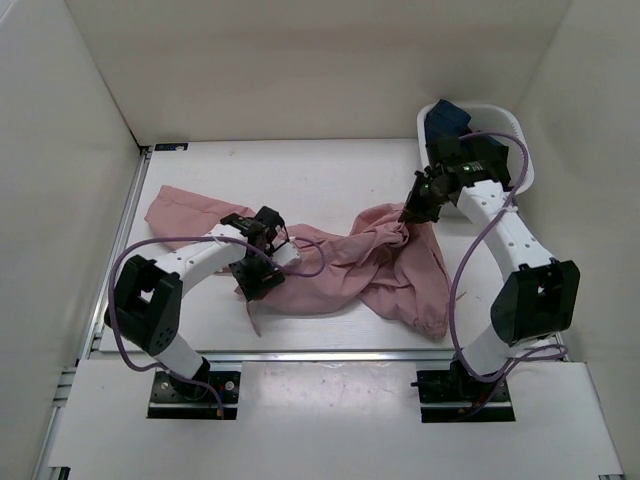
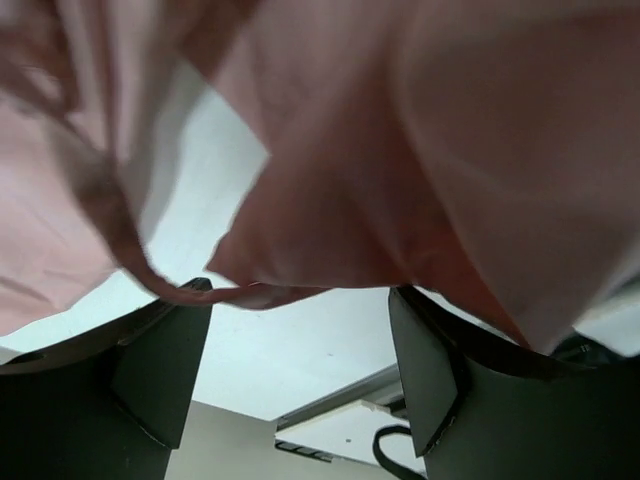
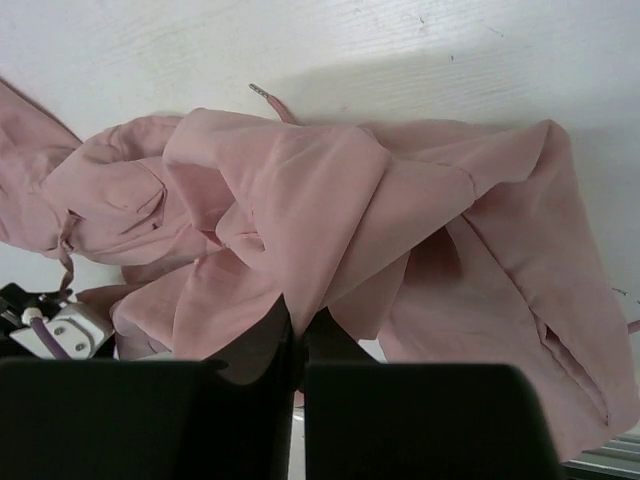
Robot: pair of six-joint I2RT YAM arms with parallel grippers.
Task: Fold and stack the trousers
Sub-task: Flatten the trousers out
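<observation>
The pink trousers lie crumpled across the middle of the table, one leg stretching to the far left. My right gripper is shut on a bunched fold of them and holds it raised; in the right wrist view the fingers pinch pink cloth between them. My left gripper is at the trousers' near left edge. In the left wrist view its gripper is open, with the fingers wide apart and pink cloth draped over the tips, nothing clamped between them.
A white basket stands at the back right and holds a dark blue garment. White walls close in the table on the left, back and right. A metal rail runs along the near edge.
</observation>
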